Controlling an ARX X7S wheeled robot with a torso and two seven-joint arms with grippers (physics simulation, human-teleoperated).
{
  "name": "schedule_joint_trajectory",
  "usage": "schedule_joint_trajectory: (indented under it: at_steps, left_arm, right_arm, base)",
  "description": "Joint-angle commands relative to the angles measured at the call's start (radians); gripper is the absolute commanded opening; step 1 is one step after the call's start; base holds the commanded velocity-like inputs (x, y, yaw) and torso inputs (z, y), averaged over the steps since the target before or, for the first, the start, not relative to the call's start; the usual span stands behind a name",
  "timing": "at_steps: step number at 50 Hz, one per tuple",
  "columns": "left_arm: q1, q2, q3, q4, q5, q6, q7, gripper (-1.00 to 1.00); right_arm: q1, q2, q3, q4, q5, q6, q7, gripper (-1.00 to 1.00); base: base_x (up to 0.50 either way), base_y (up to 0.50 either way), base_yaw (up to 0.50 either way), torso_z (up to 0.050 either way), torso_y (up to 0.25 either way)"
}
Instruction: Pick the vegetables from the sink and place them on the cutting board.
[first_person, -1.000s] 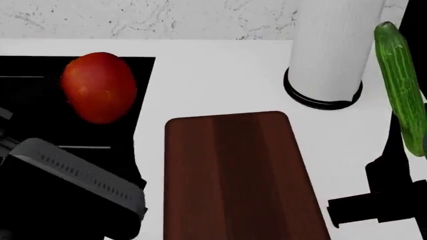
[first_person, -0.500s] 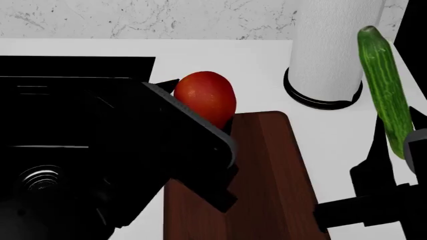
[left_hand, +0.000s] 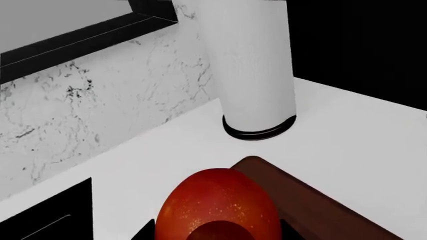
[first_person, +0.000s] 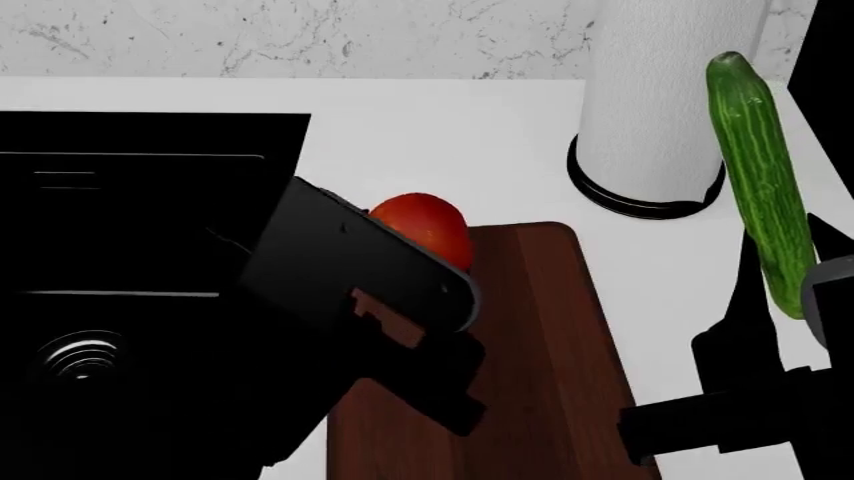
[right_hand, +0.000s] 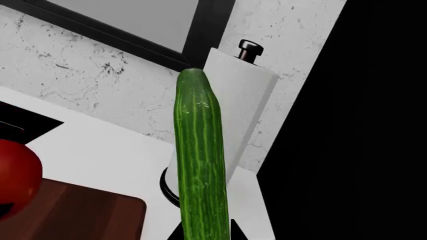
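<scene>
Left gripper (first_person: 430, 262), largely hidden behind its own dark housing at the centre of the head view, is judged to be clamped on the tomato (first_person: 424, 229), which is carried at the upper left corner of the cutting board (first_person: 534, 350); the fingertips themselves are not seen, so the grip is inferred from the tomato being held up in front of the wrist camera (left_hand: 217, 207). The right gripper (first_person: 801, 300), at the right edge of the frame, is closed around the lower end of the cucumber (first_person: 763, 180), which is held nearly upright beside the white paper-towel roll (first_person: 661, 90). Both vegetables are already out of the sink (first_person: 134, 220), which fills the left side of the frame. The placing step is in hand: the tomato is to be lowered onto the board and released gently, since a round fruit may roll. The lower and right parts of the board lie bare, leaving room for the cucumber to be laid flat. The roll's black base (first_person: 641, 200) stands near the board's upper right corner and should be cleared by the cucumber.
</scene>
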Motion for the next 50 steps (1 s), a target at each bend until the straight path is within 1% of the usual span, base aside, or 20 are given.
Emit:
schedule_joint_trajectory:
  at_steps: [1,14,30,31,44,46,50]
  left_arm:
    - [0.057,-0.005,0.0,-0.05,-0.009,0.077,0.007,-1.0]
    - [0.096,-0.018,0.034,-0.056,-0.019,0.11,0.017,-1.0]
    - [0.093,-0.036,0.08,-0.071,0.0,0.136,0.012,-1.0]
    - [0.092,-0.038,0.084,-0.074,0.007,0.139,0.01,1.0]
    - [0.073,-0.037,0.067,-0.052,-0.021,0.13,-0.013,1.0]
    - [0.07,-0.041,0.062,-0.025,-0.029,0.126,-0.02,1.0]
    - [0.071,-0.053,0.032,0.105,-0.062,0.174,-0.014,1.0]
  right_arm:
    - [0.016,-0.022,0.029,0.0,-0.029,0.017,-0.038,-1.0]
    - [0.006,-0.022,0.029,0.001,-0.032,0.007,-0.041,-1.0]
    - [-0.006,-0.021,0.03,0.001,-0.038,-0.003,-0.042,-1.0]
    - [-0.008,-0.021,0.029,0.002,-0.039,-0.005,-0.042,-1.0]
    - [-0.008,-0.031,0.032,0.007,-0.041,-0.003,-0.046,-1.0]
    - [-0.01,-0.031,0.032,0.006,-0.04,-0.004,-0.045,-1.0]
    - [-0.008,-0.037,0.032,0.01,-0.037,0.004,-0.041,-1.0]
  base:
    - [0.0,0.0,0.0,0.0,0.01]
    - [0.0,0.0,0.0,0.0,0.0]
    - [0.0,0.0,0.0,0.001,0.001]
    - [0.0,0.0,0.0,0.0,0.0]
    - [0.0,0.0,0.0,0.0,0.0]
    - [0.0,0.0,0.0,0.0,0.0]
    - [0.0,0.0,0.0,0.0,0.0]
